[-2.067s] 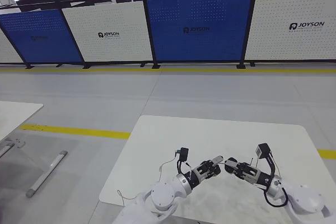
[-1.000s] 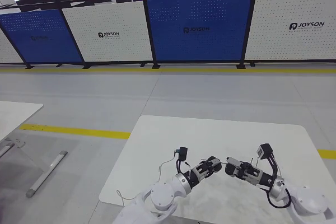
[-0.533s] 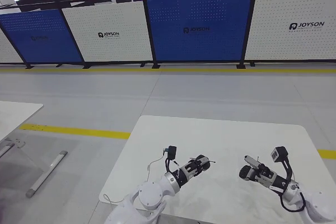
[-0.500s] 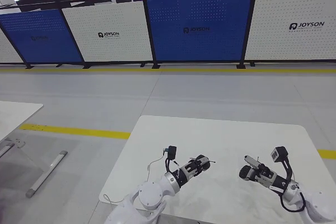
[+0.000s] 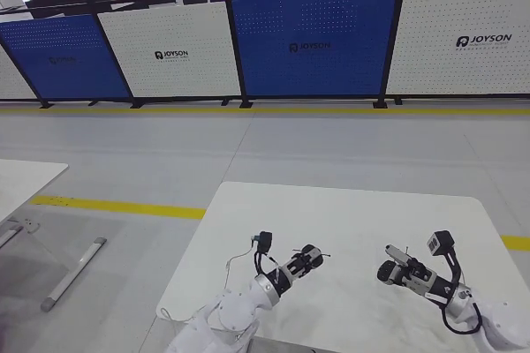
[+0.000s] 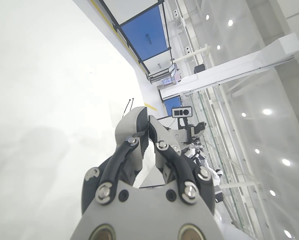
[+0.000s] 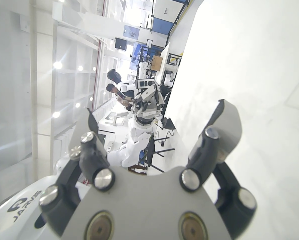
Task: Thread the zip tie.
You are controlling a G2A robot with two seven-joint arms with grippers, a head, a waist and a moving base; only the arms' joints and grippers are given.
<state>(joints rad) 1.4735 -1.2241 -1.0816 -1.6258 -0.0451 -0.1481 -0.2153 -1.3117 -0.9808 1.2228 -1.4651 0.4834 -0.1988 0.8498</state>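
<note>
Zip tie (image 6: 139, 134) blk; table (image 5: 353, 221) wht; panels (image 5: 314, 44) blue/wht.

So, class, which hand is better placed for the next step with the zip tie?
Probably left: the left hand is shut on the zip tie; the right hand is open and empty.

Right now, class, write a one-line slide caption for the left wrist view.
Left gripper shut on a thin black zip tie, over the white table.
</note>
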